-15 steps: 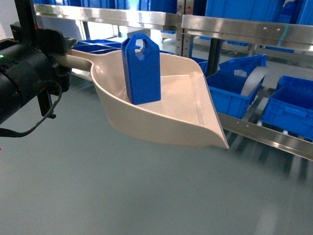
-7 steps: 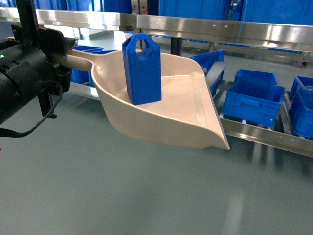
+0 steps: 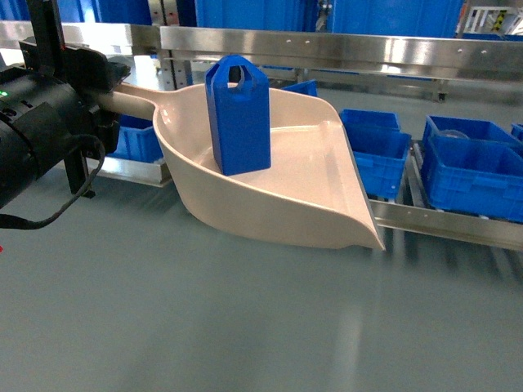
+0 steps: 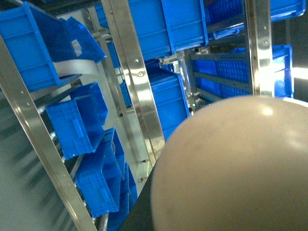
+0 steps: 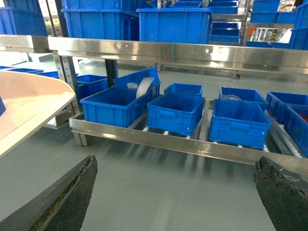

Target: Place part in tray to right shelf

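Note:
The blue part point(image 3: 238, 114) stands upright inside the beige tray point(image 3: 302, 196), near the scoop's back wall. My left gripper point(image 3: 105, 91) is shut on the tray's long handle at the left and holds the scoop in the air; the black arm hides much of its fingers. The left wrist view is largely filled by the tray's rounded underside point(image 4: 240, 163). The tray's lip point(image 5: 29, 103) shows at the left of the right wrist view. My right gripper point(image 5: 175, 161) is open with nothing between its fingers. The right shelf's steel front rail point(image 3: 441, 222) point(image 5: 168, 142) lies ahead.
Several blue crates point(image 3: 470, 163) point(image 5: 175, 111) sit on the shelf's rollers behind the rail. An upper steel rail point(image 3: 327, 45) carries more crates above. Grey floor point(image 3: 245, 327) lies between me and the rack. An upright post point(image 3: 167, 69) stands behind the tray.
The rack, post and crates have slid leftward across the head view, bringing more crates into sight on the right. The tray, the part and my left arm keep their place in the view.

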Controlling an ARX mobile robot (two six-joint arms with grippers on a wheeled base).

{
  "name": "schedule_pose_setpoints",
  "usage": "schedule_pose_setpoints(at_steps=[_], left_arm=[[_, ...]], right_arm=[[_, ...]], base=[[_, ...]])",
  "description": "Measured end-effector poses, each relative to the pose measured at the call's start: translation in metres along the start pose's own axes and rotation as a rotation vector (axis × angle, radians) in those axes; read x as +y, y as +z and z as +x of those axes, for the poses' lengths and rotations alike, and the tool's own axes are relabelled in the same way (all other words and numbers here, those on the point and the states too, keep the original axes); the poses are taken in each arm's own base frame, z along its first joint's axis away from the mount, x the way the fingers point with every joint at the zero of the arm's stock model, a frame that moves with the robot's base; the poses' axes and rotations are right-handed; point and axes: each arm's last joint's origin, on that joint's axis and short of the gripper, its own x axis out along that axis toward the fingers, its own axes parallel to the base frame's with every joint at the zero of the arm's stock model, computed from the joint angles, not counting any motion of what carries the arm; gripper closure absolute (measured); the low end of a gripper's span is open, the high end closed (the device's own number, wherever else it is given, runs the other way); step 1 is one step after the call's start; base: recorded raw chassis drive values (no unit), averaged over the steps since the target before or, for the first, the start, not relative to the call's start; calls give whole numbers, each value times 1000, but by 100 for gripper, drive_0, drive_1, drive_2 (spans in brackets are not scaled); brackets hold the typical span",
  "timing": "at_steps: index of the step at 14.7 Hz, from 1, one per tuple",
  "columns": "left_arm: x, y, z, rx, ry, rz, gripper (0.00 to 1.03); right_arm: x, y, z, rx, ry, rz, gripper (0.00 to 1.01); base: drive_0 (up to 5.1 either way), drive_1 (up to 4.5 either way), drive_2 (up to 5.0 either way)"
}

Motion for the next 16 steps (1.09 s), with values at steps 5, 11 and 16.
schedule_pose_setpoints(at_steps=[5,11,16], left_arm=[[0,-1,0,2,0,-1,91],[0,-1,0,1,0,0,91],[0,-2,0,6,0,0,91]], right_arm=[[0,0,0,0,0,0,3],[0,0,0,0,0,0,3],[0,0,0,0,-1,0,3]], base=[[-159,-159,-159],[-157,-157,-157],[-140,-140,-140]])
